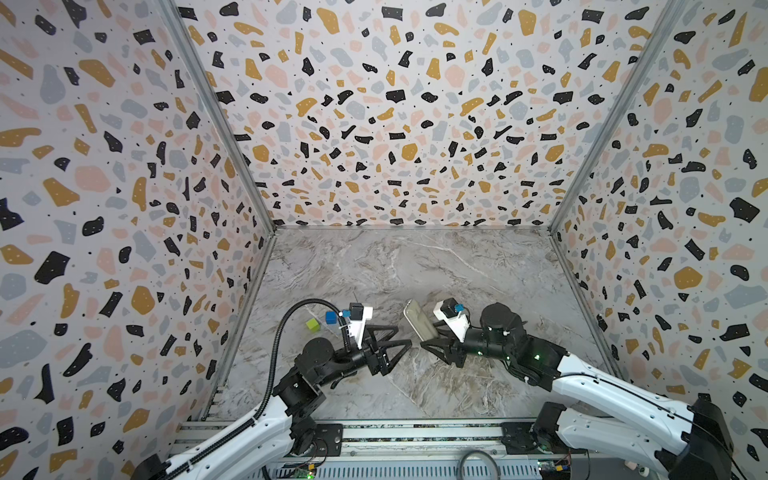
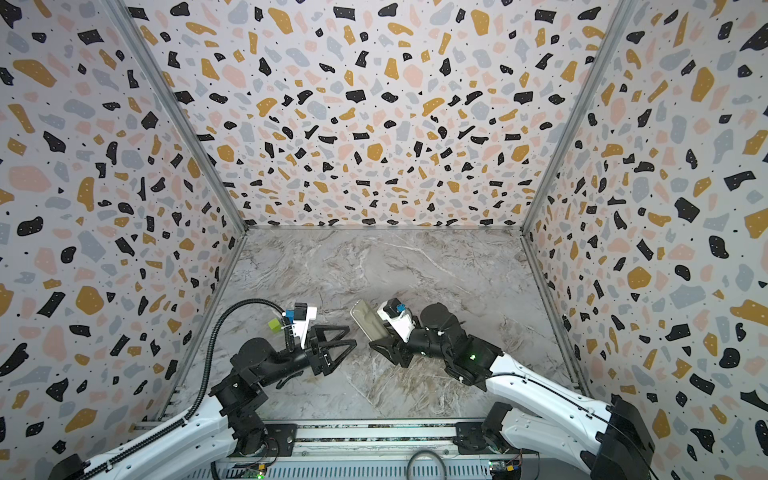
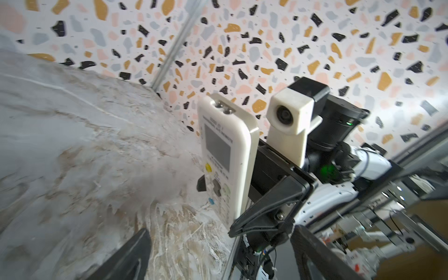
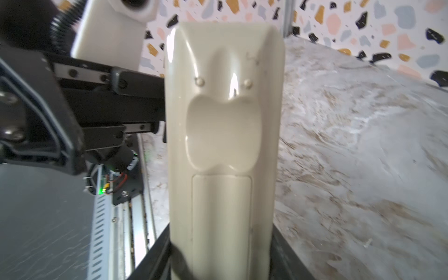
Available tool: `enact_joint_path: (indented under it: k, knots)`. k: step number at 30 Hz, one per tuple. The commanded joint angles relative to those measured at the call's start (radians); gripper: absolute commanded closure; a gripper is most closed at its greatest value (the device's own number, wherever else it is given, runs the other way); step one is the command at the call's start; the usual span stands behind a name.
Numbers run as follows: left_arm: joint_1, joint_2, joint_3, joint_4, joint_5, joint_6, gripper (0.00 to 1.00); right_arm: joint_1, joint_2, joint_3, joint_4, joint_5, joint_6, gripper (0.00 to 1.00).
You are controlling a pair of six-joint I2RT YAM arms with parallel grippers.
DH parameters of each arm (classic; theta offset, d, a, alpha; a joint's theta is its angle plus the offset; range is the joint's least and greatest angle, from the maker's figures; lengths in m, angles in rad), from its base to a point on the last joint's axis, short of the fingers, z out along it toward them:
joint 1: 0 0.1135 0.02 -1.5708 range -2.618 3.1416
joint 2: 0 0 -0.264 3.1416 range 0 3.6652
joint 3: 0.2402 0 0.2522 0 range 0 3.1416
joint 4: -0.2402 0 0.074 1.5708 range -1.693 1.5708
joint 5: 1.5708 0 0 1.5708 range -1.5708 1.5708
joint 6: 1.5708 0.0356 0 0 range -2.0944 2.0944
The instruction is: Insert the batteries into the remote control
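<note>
The remote control (image 1: 419, 321) is clamped at one end by the right pincer (image 1: 430, 337) and held clear of the desk (image 1: 415, 266). The rest of its length stands out past the fingertips, tilted rather than upright. Its plain off-white back (image 4: 225, 145) faces the right pincer's wrist (a rectangular panel seam shows near the gripped end), with a dark finger (image 4: 157, 261) pressing on each long edge. The grey screen and buttons (image 3: 218, 155) face away from that wrist, towards the left pincer (image 1: 404, 336).

The left pincer has its fingers spread wide and holds nothing. Its tips point at the right pincer's tips and are near them but not touching, and both top views show bare desk between the two (image 2: 352, 336) (image 2: 380, 337).

A blue cube (image 1: 331, 318) and a yellow-green cube (image 1: 313, 324) lie on the desk just behind the left pincer's wrist camera, on the side away from the remote control.
</note>
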State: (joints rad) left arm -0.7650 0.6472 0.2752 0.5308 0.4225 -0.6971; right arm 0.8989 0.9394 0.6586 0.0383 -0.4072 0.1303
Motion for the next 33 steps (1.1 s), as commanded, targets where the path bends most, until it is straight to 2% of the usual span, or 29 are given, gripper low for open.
enact_joint_path:
  k: [1,8,17,24,29,33]
  knots:
    - [-0.025,0.013,0.038,0.103,0.055,0.067,0.08,-0.005,-0.045,-0.016,0.098,-0.215,0.006,0.91]
    - [-0.092,0.047,0.097,0.139,0.08,0.11,0.14,-0.003,-0.094,-0.051,0.21,-0.358,0.043,0.92]
    - [-0.158,0.093,0.159,0.113,0.095,0.173,0.2,-0.004,-0.071,-0.05,0.231,-0.388,0.06,0.94]
    - [-0.183,0.109,0.173,0.108,0.105,0.189,0.34,-0.003,-0.062,-0.053,0.25,-0.404,0.074,0.94]
    - [-0.194,0.114,0.174,0.105,0.104,0.194,0.49,-0.003,-0.052,-0.055,0.256,-0.414,0.079,0.95]
    - [-0.203,0.12,0.178,0.105,0.101,0.196,0.55,-0.004,-0.046,-0.057,0.264,-0.426,0.084,0.94]
